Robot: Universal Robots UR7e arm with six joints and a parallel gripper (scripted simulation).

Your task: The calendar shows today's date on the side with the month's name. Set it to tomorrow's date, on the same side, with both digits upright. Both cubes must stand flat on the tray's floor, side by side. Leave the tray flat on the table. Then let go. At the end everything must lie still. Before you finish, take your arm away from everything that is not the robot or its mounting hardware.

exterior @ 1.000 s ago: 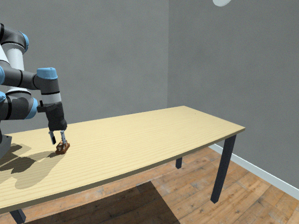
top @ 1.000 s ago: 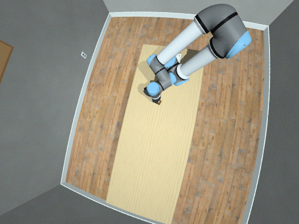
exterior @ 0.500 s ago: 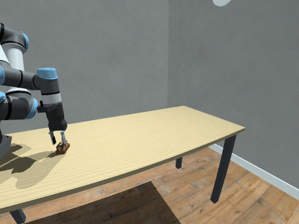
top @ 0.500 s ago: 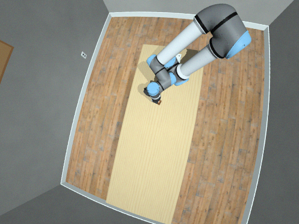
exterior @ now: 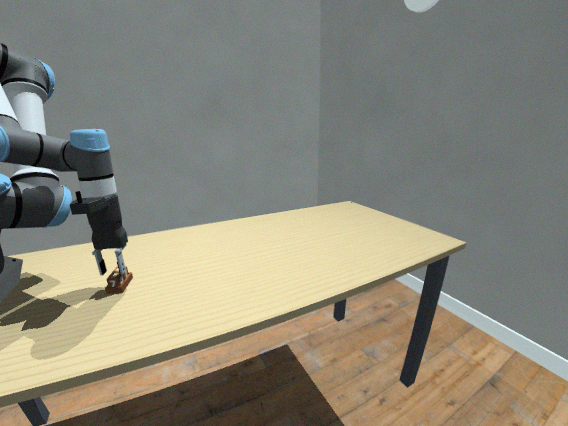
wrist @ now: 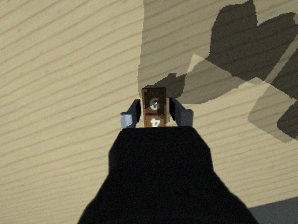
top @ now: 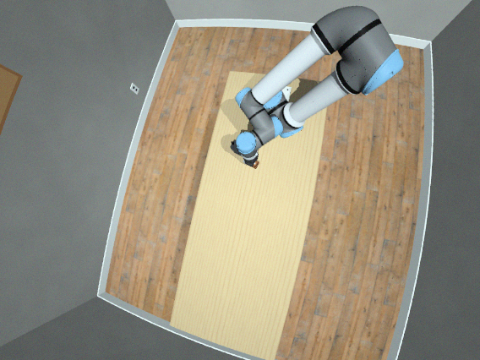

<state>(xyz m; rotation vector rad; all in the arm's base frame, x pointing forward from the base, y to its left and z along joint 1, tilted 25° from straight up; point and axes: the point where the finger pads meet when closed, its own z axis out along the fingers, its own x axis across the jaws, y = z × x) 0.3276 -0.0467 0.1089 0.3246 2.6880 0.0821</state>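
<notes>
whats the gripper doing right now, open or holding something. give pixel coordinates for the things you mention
Gripper (exterior: 111,266) (wrist: 154,105): open, holding nothing, fingers on either side of a small brown block (wrist: 154,106) marked with a digit.

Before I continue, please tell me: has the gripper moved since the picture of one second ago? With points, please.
No, no shift that I can see: in the exterior view the gripper (exterior: 111,265) (wrist: 154,105) hangs over the calendar (exterior: 119,281) (wrist: 154,107) as before.
</notes>
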